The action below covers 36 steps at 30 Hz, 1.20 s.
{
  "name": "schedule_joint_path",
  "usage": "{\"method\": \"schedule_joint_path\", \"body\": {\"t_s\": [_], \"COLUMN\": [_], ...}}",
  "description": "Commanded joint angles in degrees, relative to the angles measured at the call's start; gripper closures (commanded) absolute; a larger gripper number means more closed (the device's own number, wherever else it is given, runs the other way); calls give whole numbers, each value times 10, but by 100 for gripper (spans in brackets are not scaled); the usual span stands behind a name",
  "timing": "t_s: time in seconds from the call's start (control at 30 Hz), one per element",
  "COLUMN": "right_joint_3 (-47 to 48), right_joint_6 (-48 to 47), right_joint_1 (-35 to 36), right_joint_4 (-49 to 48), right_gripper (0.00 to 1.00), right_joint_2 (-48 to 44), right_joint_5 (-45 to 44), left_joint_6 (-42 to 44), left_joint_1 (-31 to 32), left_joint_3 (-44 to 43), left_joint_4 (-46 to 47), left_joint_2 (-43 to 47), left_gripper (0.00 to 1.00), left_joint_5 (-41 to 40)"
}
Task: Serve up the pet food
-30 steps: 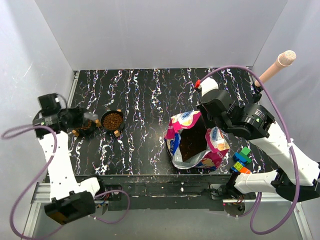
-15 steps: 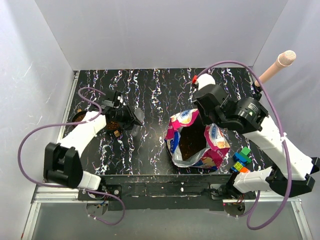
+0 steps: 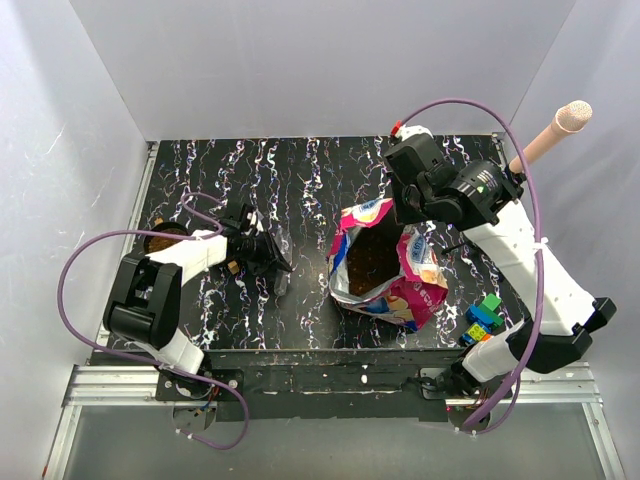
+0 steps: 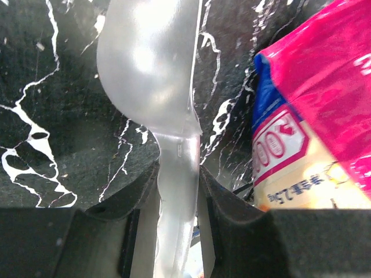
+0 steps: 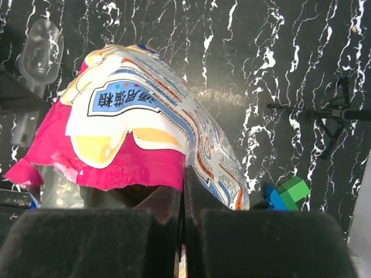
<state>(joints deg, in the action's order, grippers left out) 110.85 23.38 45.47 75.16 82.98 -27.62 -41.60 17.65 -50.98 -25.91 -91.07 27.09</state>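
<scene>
The magenta-and-blue pet food bag (image 3: 400, 285) lies open at centre right, with brown kibble (image 3: 366, 260) showing in its mouth. My right gripper (image 3: 407, 220) is shut on the bag's upper edge; in the right wrist view the jaws (image 5: 184, 180) pinch the torn rim of the bag (image 5: 139, 124). My left gripper (image 3: 265, 252) is shut on the handle of a clear plastic scoop (image 3: 281, 268), left of the bag. In the left wrist view the scoop (image 4: 149, 63) looks empty, its handle is between the fingers (image 4: 178, 174), and the bag (image 4: 324, 110) is at right.
A black bowl (image 3: 232, 262) is mostly hidden under my left arm. A second round dish with brown contents (image 3: 160, 240) sits at the table's left edge. Colourful toy blocks (image 3: 482, 320) lie right of the bag, also in the right wrist view (image 5: 290, 194). A pink microphone (image 3: 552, 133) leans at the right wall.
My left arm has swung from the far left across the bowl toward the bag, carrying the scoop. My right gripper has moved back and left, shifting the bag and its mouth.
</scene>
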Motion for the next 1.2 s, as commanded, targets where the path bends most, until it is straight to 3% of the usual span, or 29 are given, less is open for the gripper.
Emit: {"method": "schedule_joint_path", "body": {"t_s": [0.0,0.1,0.3,0.47,0.53,0.63,0.77,0.9,0.97,1.07,1.17], "right_joint_3": [68,81,161,245,260,262,207,176,181,191,207], "right_joint_6": [31,21,2,-37,-57,-74,-76,-50,-42,-40,-41], "right_joint_1": [-8,-13,-51,-54,-55,-55,-55,-55,-55,-54,-55], "right_joint_4": [-94,-92,-63,-21,-25,-37,-62,-84,-86,-82,-69], "right_gripper": [99,99,99,99,99,99,99,99,99,99,99], "right_joint_2": [-28,-15,37,98,110,105,79,71,74,80,87], "right_joint_5": [-1,11,69,113,128,143,157,179,190,194,191], "left_joint_6": [-33,-33,18,43,55,72,83,79,95,105,107], "left_joint_1": [1,0,0,1,1,0,2,36,83,140,185], "left_joint_3": [44,62,37,-2,-34,-114,-233,-311,-343,-361,-369], "left_joint_4": [-26,-30,-61,-131,-178,-269,-318,-274,-268,-263,-266], "left_joint_2": [-9,-6,-17,57,90,143,175,182,180,179,164], "left_gripper": [86,70,61,33,26,2,4,24,21,4,7], "left_joint_5": [0,-1,-26,-6,7,-2,15,53,30,-12,-60]}}
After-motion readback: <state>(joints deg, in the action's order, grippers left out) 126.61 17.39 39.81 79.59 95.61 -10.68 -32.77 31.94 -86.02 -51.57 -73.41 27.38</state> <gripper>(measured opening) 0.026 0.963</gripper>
